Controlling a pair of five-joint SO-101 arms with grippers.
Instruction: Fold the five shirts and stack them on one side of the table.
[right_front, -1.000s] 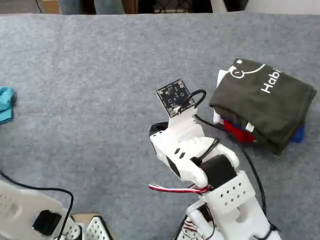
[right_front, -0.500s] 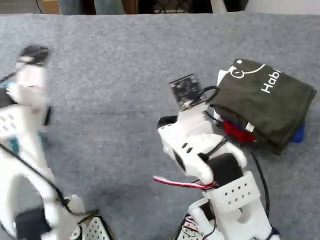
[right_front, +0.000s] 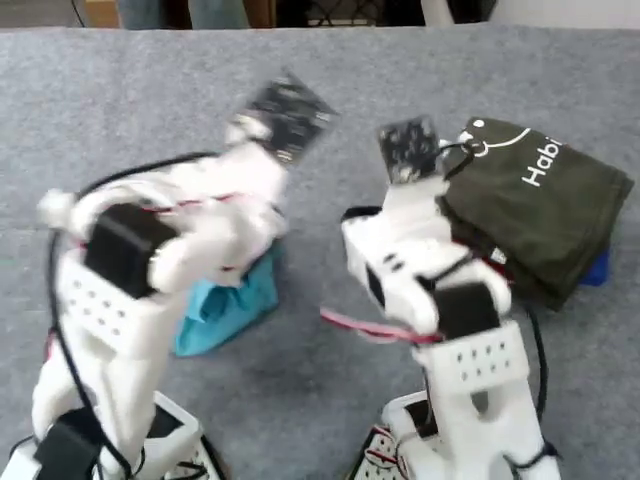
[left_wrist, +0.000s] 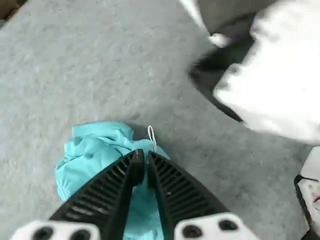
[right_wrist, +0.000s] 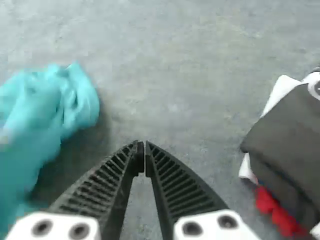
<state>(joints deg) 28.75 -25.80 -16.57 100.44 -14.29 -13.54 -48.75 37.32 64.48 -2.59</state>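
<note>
1. Swinging in from the left edge, the left arm (right_front: 170, 235) now reaches toward the middle of the table (right_front: 150, 90). The teal shirt (right_front: 228, 300) has come with it, from the far left edge a second ago to near the middle front.
2. The right arm (right_front: 430, 280) has shifted a little toward the stack (right_front: 560, 250) at the right side.
3. The left hand (left_wrist: 145, 156) has its fingers together, pinched on the teal shirt. The cloth is crumpled and bunched just beyond the tips. Whether it rests on the table or is held just off it cannot be told.
4. The right hand (right_wrist: 144, 148) has its fingers together with nothing between them, over bare table between the teal shirt and the stack.
5. The stack holds folded shirts. The dark olive shirt (right_front: 540, 205) lies on top, with a red shirt (right_wrist: 272, 215) and a blue shirt (right_front: 597, 268) showing at the edges beneath it.
</note>
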